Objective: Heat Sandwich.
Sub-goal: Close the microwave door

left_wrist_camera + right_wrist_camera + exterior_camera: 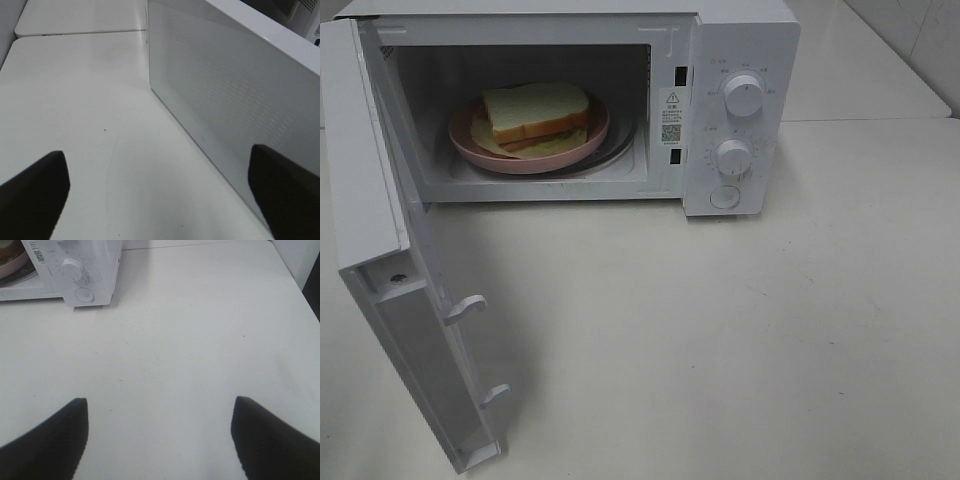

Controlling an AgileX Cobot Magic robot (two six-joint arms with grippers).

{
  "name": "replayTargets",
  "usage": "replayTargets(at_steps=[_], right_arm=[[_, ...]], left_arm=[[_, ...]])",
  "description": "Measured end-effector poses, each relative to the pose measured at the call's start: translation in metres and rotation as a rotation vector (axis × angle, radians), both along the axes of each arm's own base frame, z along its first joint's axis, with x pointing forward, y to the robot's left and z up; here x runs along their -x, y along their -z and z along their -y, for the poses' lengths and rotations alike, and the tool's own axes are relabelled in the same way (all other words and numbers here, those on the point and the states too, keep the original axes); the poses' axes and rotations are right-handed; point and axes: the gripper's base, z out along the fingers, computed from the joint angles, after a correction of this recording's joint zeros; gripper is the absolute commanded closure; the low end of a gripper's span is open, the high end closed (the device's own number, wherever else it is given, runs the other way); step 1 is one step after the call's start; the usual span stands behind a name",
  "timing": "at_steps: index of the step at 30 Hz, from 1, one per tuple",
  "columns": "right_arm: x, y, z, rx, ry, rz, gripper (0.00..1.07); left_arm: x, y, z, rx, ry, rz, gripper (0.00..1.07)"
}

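Because the sandwich is soft white bread stacked loosely over a pale filling, it looks light and easy to crush or slide apart, so the stiff rim of the round pink plate under it is probably the safer place to take hold. Plate and sandwich sit inside the open cavity of the white microwave, whose door stands swung wide toward the left side. Neither gripper is near the food: the left gripper hangs low over the table, jaws spread with nothing between them, just beside the door's perforated outer face. The right gripper, its jaws likewise spread and empty, is above bare tabletop, well apart from the microwave's front. Closing the door looks like the step in hand.
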Motion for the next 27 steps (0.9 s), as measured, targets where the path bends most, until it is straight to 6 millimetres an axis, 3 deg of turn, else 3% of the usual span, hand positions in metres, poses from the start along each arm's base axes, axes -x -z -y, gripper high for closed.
replayTargets(at_steps=[2, 3, 6, 8, 10, 11, 18, 27], right_arm=[[0.0, 0.0, 0.0, 0.0, 0.0, 0.0, 0.31], [0.0, 0.0, 0.0, 0.0, 0.0, 0.0, 0.31], [0.0, 0.0, 0.0, 0.0, 0.0, 0.0, 0.31], [0.0, 0.0, 0.0, 0.0, 0.0, 0.0, 0.31], [0.0, 0.0, 0.0, 0.0, 0.0, 0.0, 0.31], [0.0, 0.0, 0.0, 0.0, 0.0, 0.0, 0.31], [0.0, 0.0, 0.0, 0.0, 0.0, 0.0, 0.31], [0.0, 0.0, 0.0, 0.0, 0.0, 0.0, 0.31]], left_arm=[[-0.016, -0.002, 0.0, 0.002, -0.006, -0.002, 0.43], [-0.021, -0.002, 0.001, 0.002, -0.009, -0.004, 0.56], [-0.036, -0.001, 0.001, 0.003, -0.014, -0.02, 0.68], [-0.046, 0.001, 0.001, 0.002, -0.017, -0.038, 0.86], [-0.052, 0.002, 0.002, 0.001, -0.018, -0.05, 0.92], [-0.062, 0.005, 0.002, 0.0, -0.021, -0.07, 1.04], [-0.091, 0.028, 0.002, 0.0, -0.042, -0.055, 1.07], [-0.112, 0.066, -0.001, -0.02, -0.071, 0.082, 1.07]])
